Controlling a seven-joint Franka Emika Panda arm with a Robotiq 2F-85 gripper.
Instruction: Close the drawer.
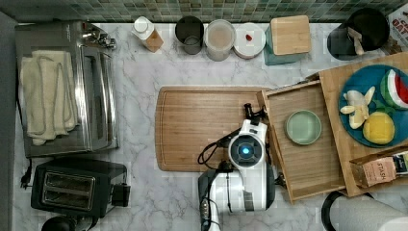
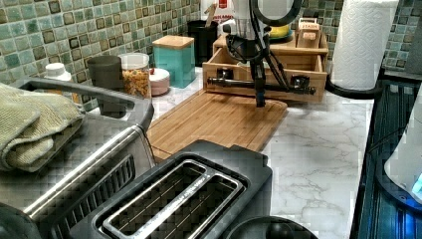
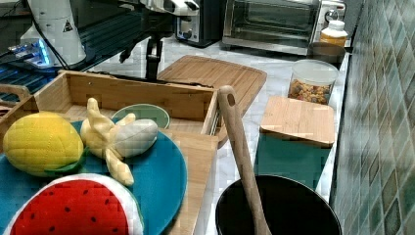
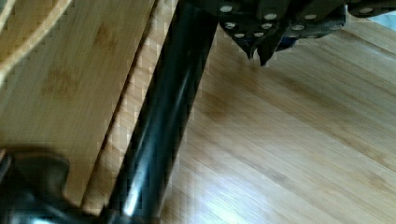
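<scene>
The drawer (image 1: 312, 163) stands pulled out from the wooden cabinet, with a pale green bowl (image 1: 303, 127) inside. Its long black bar handle (image 2: 261, 85) runs along the front panel (image 2: 268, 73). My gripper (image 2: 260, 102) hangs just in front of the handle, on the cutting-board side, with its tips low over the board. In the wrist view the fingertips (image 4: 259, 53) are pressed together with nothing between them, next to the black handle (image 4: 163, 130). In the right view the gripper (image 3: 152, 73) stands behind the drawer's front wall (image 3: 132, 90).
A grooved cutting board (image 1: 207, 127) lies directly before the drawer. A blue plate (image 1: 353, 134) with toy fruit sits on the cabinet top. Jars (image 1: 219, 39) and a teal box (image 1: 287, 38) line the back wall. A toaster oven (image 1: 67, 86), a toaster (image 1: 72, 187) and a paper towel roll (image 2: 363, 42) stand around.
</scene>
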